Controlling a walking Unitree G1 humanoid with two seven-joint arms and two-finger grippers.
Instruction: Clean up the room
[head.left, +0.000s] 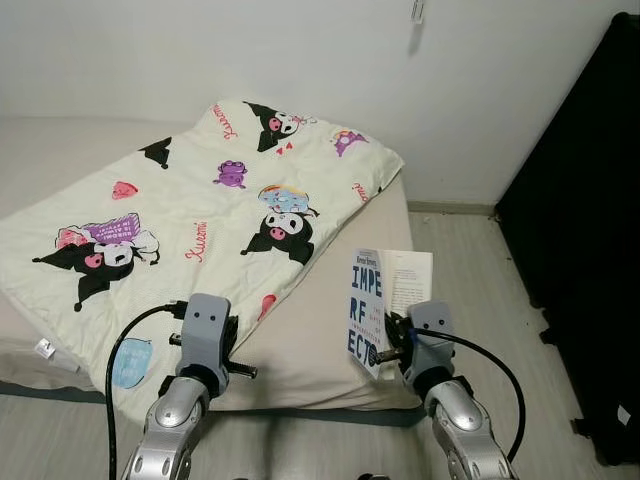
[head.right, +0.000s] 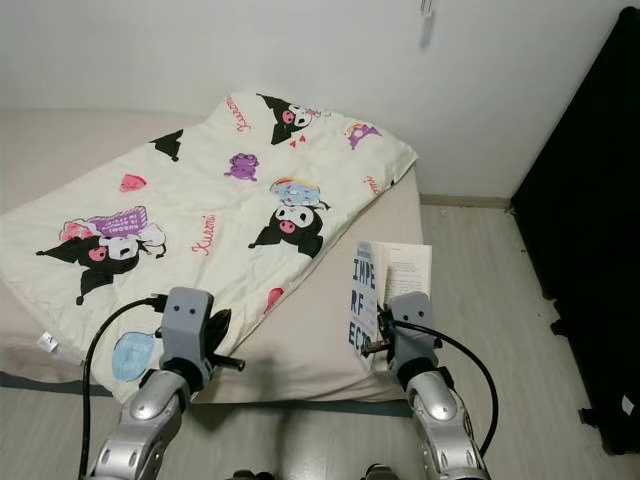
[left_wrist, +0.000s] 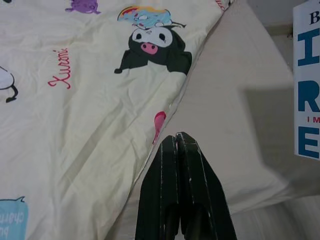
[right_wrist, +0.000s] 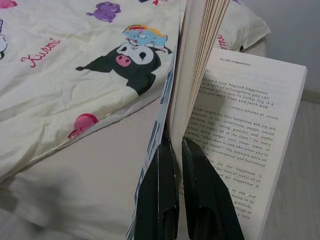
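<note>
One book (head.left: 368, 312) in hand: pinched at its lower edge by the right gripper (right_wrist: 176, 150), held upright and fanned open over the near right corner of the bed (head.left: 330, 350). Left gripper (left_wrist: 178, 145) pressed together on nothing, hovering over the edge of the cartoon-print blanket (head.left: 190, 215). Judged as the carrying step of tidying, book lifted and not yet put away. Next: finding a proper resting place, keeping the loose pages from flopping, a firm pinch while turning.

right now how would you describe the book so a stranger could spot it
Find the bed with the cartoon blanket. At its near right corner the right pincer holds the book upright, splayed open. It has a white cover with big blue letters.
</note>
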